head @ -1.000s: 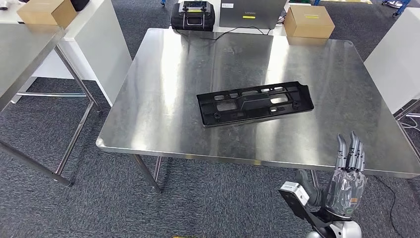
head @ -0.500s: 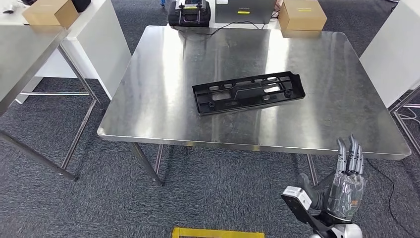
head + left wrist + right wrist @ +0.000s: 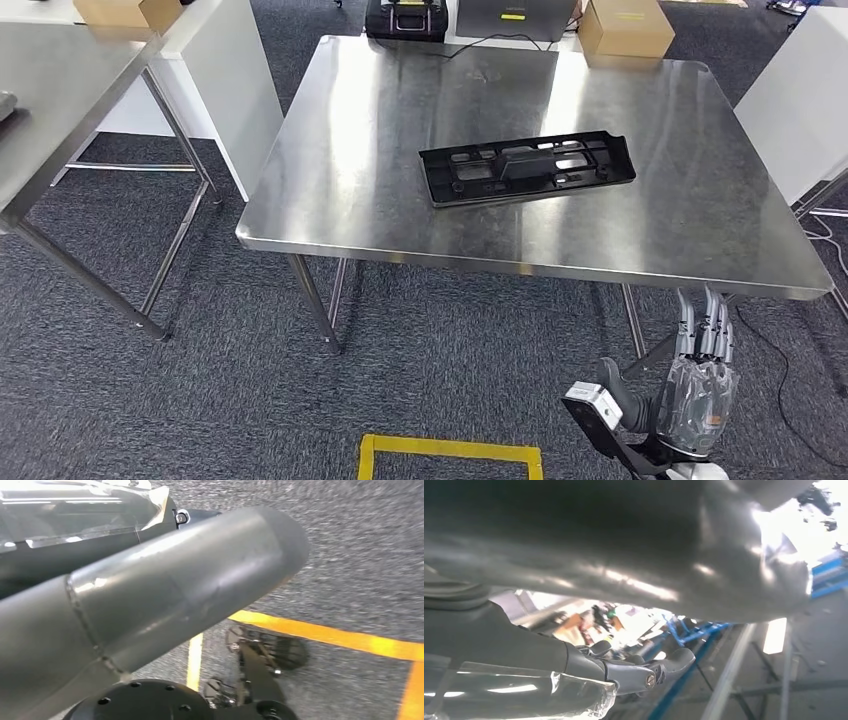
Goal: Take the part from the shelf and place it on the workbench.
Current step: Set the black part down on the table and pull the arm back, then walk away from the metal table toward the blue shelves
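The black plastic part (image 3: 527, 166), long and flat with cut-outs, lies on the steel workbench (image 3: 380, 190) toward its right half. My right hand (image 3: 697, 385) hangs below and in front of the bench's near right corner, fingers straight, holding nothing. In the right wrist view its dark fingers (image 3: 639, 672) reach out under its own thumb. In the left wrist view my left hand (image 3: 165, 595) shows a thick grey thumb stretched out over the carpet, with nothing against it.
A second steel table (image 3: 60, 110) stands at the left with a white cabinet (image 3: 215, 60) behind it. A cardboard box (image 3: 625, 28) and a black case (image 3: 405, 20) sit beyond the bench. Yellow floor tape (image 3: 450, 455) lies near my feet.
The camera has drawn back from the bench, so the whole scene shifted and more carpet and yellow tape show. The part lies where it was. My right hand stays open and low.
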